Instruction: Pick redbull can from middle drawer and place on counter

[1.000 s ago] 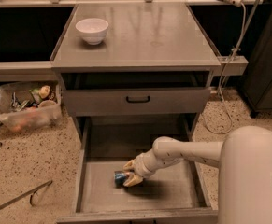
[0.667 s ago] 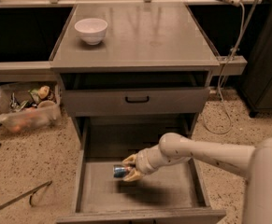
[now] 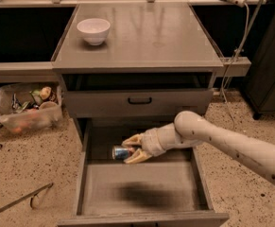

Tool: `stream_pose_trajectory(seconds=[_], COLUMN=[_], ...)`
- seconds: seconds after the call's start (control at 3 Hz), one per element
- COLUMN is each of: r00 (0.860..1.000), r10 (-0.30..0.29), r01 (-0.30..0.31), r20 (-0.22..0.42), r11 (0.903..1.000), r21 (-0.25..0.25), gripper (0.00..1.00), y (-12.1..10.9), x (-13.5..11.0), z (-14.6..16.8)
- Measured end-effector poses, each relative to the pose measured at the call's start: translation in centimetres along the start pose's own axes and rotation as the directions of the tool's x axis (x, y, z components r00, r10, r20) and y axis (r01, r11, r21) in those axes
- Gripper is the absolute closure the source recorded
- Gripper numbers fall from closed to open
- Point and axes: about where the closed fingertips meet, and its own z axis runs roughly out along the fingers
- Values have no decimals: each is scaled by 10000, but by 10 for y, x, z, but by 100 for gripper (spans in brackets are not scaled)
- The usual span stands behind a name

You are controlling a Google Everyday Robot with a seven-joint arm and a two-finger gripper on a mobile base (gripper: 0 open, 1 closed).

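Note:
The redbull can (image 3: 120,152), blue and silver, lies sideways between the two cream fingers of my gripper (image 3: 132,149). The gripper is shut on it and holds it lifted above the bare grey floor of the open middle drawer (image 3: 141,188), where its shadow falls. My white arm (image 3: 222,143) reaches in from the right. The grey counter (image 3: 151,37) is above, at the top of the cabinet.
A white bowl (image 3: 93,30) stands on the counter's back left. A shut drawer front with a black handle (image 3: 139,100) sits just above the gripper. A clear bin of clutter (image 3: 26,108) is on the floor at left. A cable hangs at right.
The gripper has risen with the can from the drawer floor. The can now hangs above the floor.

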Motion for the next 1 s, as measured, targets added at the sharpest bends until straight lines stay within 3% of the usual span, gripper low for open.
stream_pose_trajectory(seconds=[0.67, 1.0], r00=[9997, 9992], r10=[-145, -401], r01=[150, 400], r20=[189, -50], r11=[9996, 9990], r21=[-256, -190], gripper=[100, 100], y=[-5, -10], x=[-7, -18], z=[-9, -15])
